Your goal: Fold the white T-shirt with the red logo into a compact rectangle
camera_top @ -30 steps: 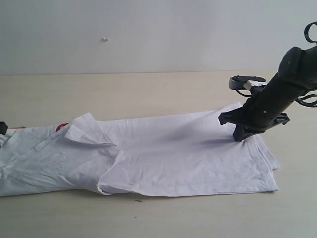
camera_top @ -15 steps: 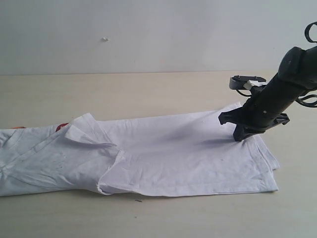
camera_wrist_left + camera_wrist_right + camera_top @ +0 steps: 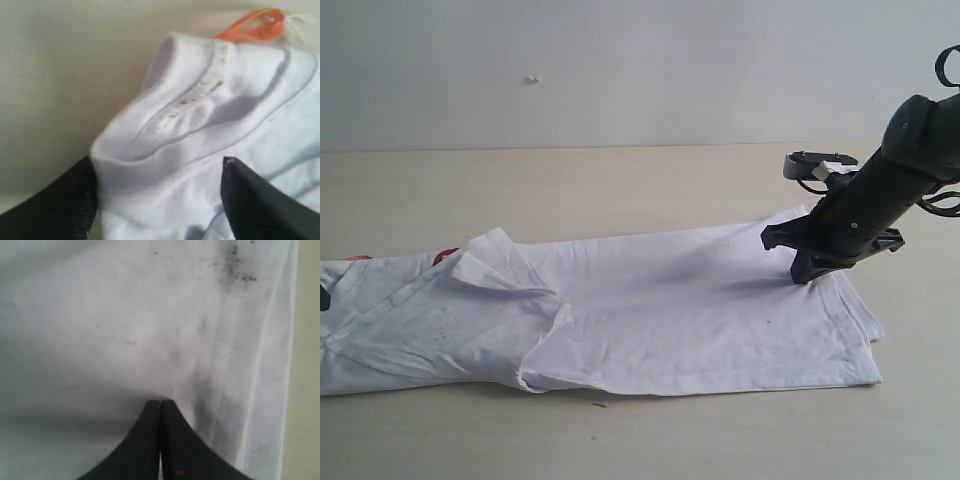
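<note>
**Left hand.** The left hand (image 3: 157, 165) has its fingers (image 3: 260, 205) set wide apart. They straddle a raised fold of the ribbed collar (image 3: 175, 115) of the white T-shirt (image 3: 670, 300). One finger touches the outer edge of the fold and the other lies over the cloth on the far side of it. The cloth between them is not pinched flat. Faint brownish marks run along the inside of the collar. The orange neck tag (image 3: 255, 27) lies just beyond the collar on the desk (image 3: 620, 190). In the exterior view only a dark tip of this hand shows, at the left edge of the frame.

**Right hand.** The right hand (image 3: 161, 402) is closed, finger against finger, with no gap. Its tips are down on the shirt near the far right corner, close beside the stitched hem (image 3: 260, 365). Whether any cloth is caught between the tips cannot be told. Dark specks (image 3: 235, 260) mark the cloth near the hem.

**Garment position.** The shirt lies flat on the desk as a long band, with the neck end at the left and the hem end at the right. A sleeve (image 3: 500, 265) is turned over onto the body, left of centre. Only a sliver of the red logo (image 3: 445, 255) shows, at the far edge beside that sleeve.
</note>
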Controlling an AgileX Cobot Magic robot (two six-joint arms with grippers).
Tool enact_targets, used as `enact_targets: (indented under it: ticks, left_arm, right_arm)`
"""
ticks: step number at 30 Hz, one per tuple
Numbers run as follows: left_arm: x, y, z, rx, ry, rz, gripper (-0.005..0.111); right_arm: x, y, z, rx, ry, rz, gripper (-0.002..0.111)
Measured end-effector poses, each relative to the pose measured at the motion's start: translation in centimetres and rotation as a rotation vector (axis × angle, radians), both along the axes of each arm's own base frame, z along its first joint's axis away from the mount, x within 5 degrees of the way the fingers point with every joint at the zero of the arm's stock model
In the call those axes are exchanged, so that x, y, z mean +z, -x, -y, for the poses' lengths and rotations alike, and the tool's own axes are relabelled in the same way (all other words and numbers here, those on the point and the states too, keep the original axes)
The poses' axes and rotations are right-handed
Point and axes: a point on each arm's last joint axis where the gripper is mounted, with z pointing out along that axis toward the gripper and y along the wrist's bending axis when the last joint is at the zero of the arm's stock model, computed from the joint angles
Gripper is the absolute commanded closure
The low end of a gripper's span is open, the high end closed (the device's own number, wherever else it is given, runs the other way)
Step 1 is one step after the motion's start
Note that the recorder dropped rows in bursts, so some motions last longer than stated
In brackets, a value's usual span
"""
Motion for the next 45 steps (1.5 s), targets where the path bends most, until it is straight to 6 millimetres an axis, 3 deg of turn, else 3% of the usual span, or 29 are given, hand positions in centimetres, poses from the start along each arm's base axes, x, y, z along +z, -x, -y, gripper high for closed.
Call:
enact_targets:
  ticks: [10,15,20,26,31,38,45]
  left_arm:
    - [-0.6,0.4,0.8,-0.033,0.052,-0.06,0.105]
    - [-0.5,0.4,0.9,-0.033,0.055,-0.061,0.107]
    - [-0.2,0.5,1.0,-0.023,0.069,-0.049,0.107]
    - [3.9,-0.2,2.7,-0.059,0.079,0.084,0.107]
    - [9.2,-1.0,6.2,-0.166,0.063,0.236,0.107]
    - [14.6,-1.4,12.0,-0.291,0.096,0.349,0.107]
    - [18.9,-1.2,21.7,-0.456,0.175,0.448,0.107]
  right_arm:
    - [0.0,0.0,0.0,0.0,0.0,0.0,0.108]
    - [-0.1,0.0,-0.1,-0.005,-0.008,-0.001,0.108]
    - [0.1,-0.2,-0.4,0.017,-0.058,0.029,0.094]
    - [2.0,-0.5,-0.6,0.013,-0.086,0.098,0.082]
    - [6.1,-0.4,-0.6,0.01,-0.079,0.213,0.082]
    - [11.2,0.5,-0.5,-0.01,-0.062,0.338,0.082]
    - [17.1,1.7,2.3,-0.101,-0.023,0.384,0.075]
